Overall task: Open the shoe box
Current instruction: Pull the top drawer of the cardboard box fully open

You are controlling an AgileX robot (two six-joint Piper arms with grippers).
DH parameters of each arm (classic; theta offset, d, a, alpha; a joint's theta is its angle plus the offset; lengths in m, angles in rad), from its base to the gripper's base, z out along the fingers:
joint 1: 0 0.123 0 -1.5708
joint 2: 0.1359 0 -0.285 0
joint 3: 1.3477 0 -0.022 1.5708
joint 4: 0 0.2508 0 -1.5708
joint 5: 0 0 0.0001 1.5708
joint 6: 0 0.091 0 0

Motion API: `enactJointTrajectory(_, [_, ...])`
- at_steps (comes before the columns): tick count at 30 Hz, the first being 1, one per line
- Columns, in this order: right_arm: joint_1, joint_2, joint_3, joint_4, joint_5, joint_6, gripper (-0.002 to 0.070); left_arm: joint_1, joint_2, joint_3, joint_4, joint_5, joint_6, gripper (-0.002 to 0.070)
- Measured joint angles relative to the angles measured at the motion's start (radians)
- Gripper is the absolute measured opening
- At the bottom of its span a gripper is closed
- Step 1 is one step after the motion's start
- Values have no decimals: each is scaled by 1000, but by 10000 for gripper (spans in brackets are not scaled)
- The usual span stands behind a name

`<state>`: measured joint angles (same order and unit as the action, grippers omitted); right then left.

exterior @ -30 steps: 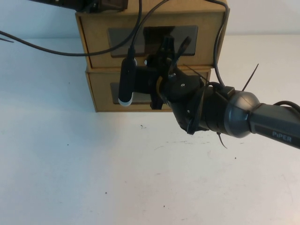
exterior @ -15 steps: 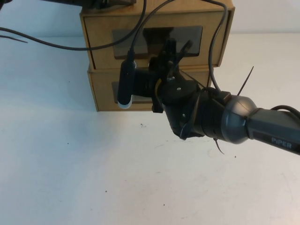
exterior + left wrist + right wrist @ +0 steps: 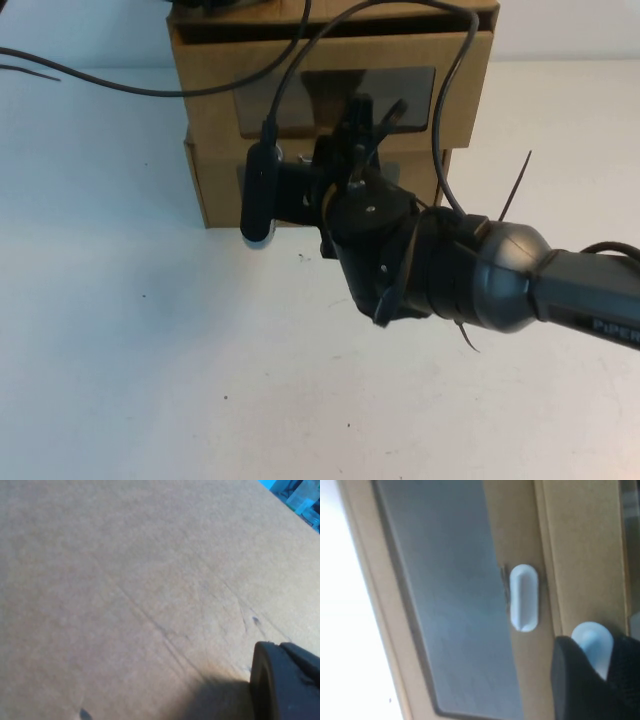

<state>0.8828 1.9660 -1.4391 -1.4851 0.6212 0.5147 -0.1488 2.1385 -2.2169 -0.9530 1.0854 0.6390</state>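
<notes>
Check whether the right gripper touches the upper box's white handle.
Touching. Right wrist view: right gripper pinches the white handle. The left gripper is over the upper box.

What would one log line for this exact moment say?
step: opening upper shoe box | right end effector: shut on white handle, front ajar at top | left end effector: close over box top

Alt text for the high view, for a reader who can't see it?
The right gripper, reaching in from the right, pinches the white pull tab on the upper shoe box, stacked on a lower box on a white table; the left gripper sits over its top.
</notes>
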Motion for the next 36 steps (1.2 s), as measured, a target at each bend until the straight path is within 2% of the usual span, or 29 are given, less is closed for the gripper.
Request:
enactJointTrajectory(6, [45,-73,90,21,10,2,121,0,0,0,2,-2,-6,-6])
enactJointTrajectory(17, [179,-196,251,174,41,2,120,0,2,-1,7,-5,-16,-6])
enactJointTrajectory(27, [202,-215,276,237,55,2,121,0,2,-1,7,-5,-20,-6])
enactJointTrajectory(34, [278,-215,284,271,105,2,120,0,7,-1,7,-5,-20,-6])
enactJointTrajectory(36, [291,-213,285,292,112,2,75,0,7,-1,7,-5,-22,-6])
